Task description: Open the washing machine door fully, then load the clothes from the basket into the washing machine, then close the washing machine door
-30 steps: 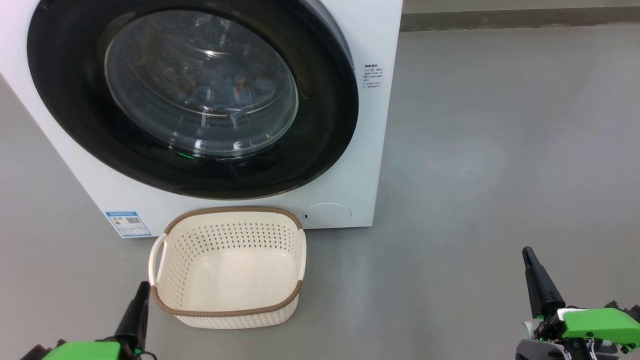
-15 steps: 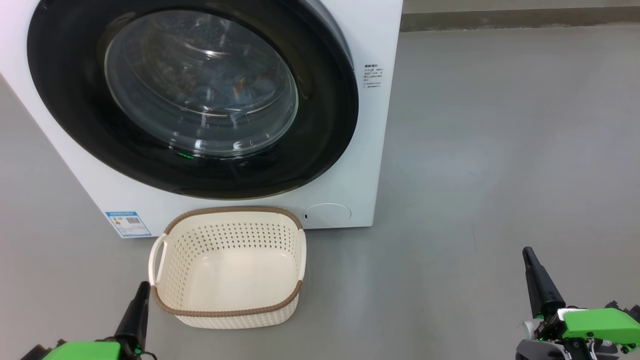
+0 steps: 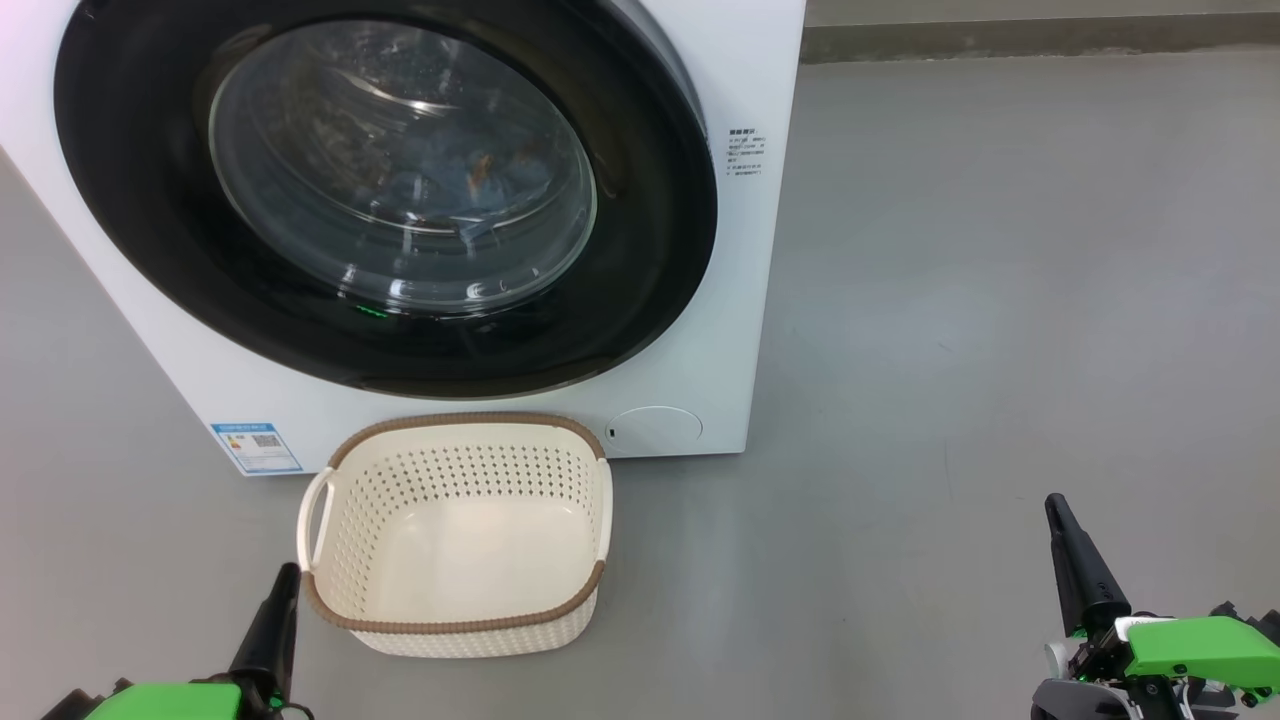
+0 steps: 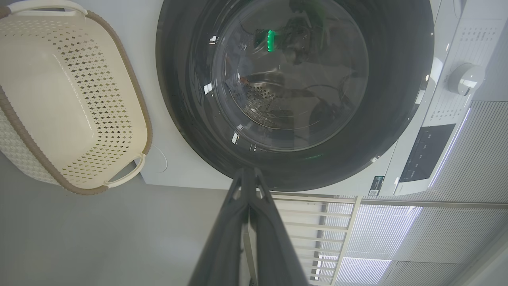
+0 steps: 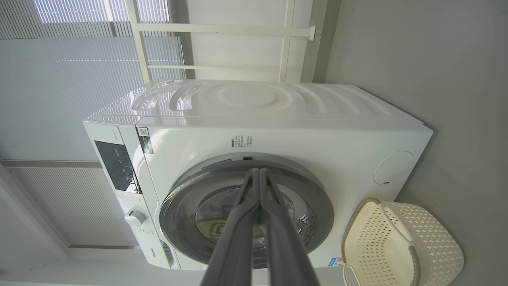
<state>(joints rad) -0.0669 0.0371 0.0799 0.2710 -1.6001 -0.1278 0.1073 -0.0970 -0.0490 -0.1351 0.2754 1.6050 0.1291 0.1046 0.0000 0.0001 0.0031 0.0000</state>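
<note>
A: Where are the arms?

B: Both low. The left gripper [image 3: 287,575] has its two dark fingers pressed together on nothing. The right gripper [image 3: 1055,510] is the same, fingers together and empty.

A: And the load?

B: The basket [image 3: 460,470] sits on the floor [image 3: 950,300] just beside the left gripper, to its right and a little ahead of the fingertips. Its inside is bare. The clothes [image 3: 470,175] show as blue with an orange fleck through the glass, ahead of and above that gripper, inside the drum.

A: So the door?

B: The washing machine door [image 3: 150,230] lies flat against the white front of the washing machine [image 3: 735,300]. That puts it ahead of the left gripper, and ahead and well to the left of the right one. I'd judge the loading done, with only the closing left to confirm.

A: How would you finish it well?

B: I can't tell from here whether the latch has caught. If it needs a push, use closed fingertips on the black rim at the latch side, square to the face, never on the bulging glass. Press slowly and firmly, then draw straight back. Mind the basket handle, which is near the left gripper.
</note>
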